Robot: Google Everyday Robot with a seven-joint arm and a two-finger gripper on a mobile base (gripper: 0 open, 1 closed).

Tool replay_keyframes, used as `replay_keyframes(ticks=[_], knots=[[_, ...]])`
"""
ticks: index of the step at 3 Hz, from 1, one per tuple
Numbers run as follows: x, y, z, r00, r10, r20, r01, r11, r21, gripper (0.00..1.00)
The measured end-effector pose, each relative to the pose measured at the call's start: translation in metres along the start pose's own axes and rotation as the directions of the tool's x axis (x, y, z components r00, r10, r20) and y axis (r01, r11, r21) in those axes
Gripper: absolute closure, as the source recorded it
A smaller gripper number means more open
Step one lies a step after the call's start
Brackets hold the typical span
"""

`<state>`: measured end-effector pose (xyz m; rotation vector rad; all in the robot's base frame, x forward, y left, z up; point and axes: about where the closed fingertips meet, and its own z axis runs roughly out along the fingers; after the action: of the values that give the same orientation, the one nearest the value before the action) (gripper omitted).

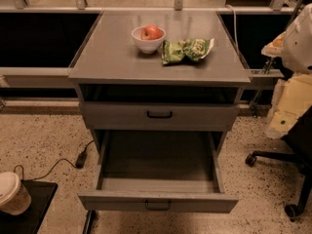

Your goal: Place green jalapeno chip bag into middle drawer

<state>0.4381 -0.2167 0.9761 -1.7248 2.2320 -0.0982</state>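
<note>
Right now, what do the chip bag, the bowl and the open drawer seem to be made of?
The green jalapeno chip bag looks like thin foil or plastic film: shiny, crinkled. The white bowl seems glazed ceramic, perhaps plastic: smooth, glossy. The middle drawer looks like grey painted metal: flat, matte panels. The tool is partly in view.

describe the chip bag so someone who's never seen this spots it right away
Start at the grey cabinet whose middle drawer is pulled open. On its top, toward the back, the green jalapeno chip bag lies just right of a white bowl holding a red apple. It is the only crumpled, shiny green thing there; the pincer is partly in view.
</note>
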Motion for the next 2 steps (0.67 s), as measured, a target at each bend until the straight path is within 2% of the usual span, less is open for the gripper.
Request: replay_keyframes(ticks=[1,2], knots=[[0.0,0.0,0.0,1.0,0.0,0.0,0.0,1.0,0.0,0.0],[-0.006,-0.023,0.004,0.999,-0.029,0.025,0.029,0.9996,0.002,0.0]])
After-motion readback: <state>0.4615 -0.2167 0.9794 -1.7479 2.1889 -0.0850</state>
